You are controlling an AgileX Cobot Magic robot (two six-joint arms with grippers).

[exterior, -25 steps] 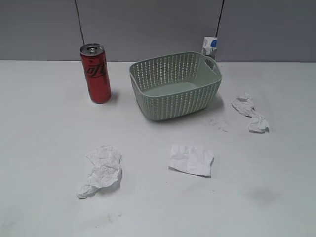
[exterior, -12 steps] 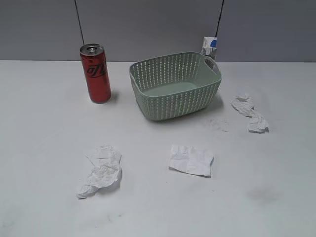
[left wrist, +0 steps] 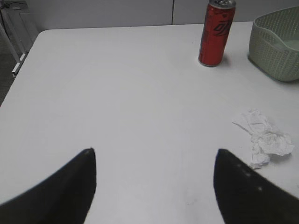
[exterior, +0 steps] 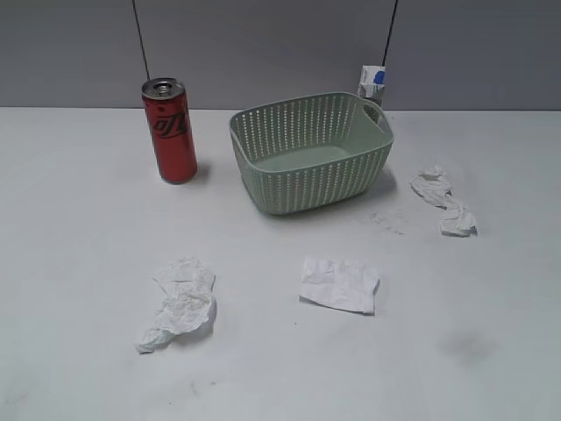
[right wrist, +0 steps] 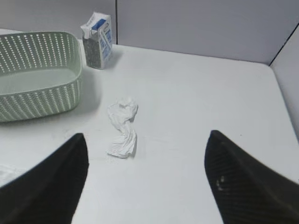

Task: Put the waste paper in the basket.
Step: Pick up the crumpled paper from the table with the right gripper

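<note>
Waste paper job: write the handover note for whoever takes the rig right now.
Left tool: open, empty, above bare table.
Right tool: open, empty, above the table near the right paper.
Basket: upright at the back centre, nothing inside.
Waste paper: all three pieces on the table: left piece, middle piece, right piece beside the basket.
Red can and small pack are not part of the job.
Done: nothing.
Left: pick up all three and drop them in the basket.

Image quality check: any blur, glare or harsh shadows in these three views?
Exterior view: even, soft light, faint shadows beside the can and basket, no glare. Left wrist view: left gripper fingertips dark and soft-edged, table sharp. Right wrist view: the same, right gripper blurred.
</note>
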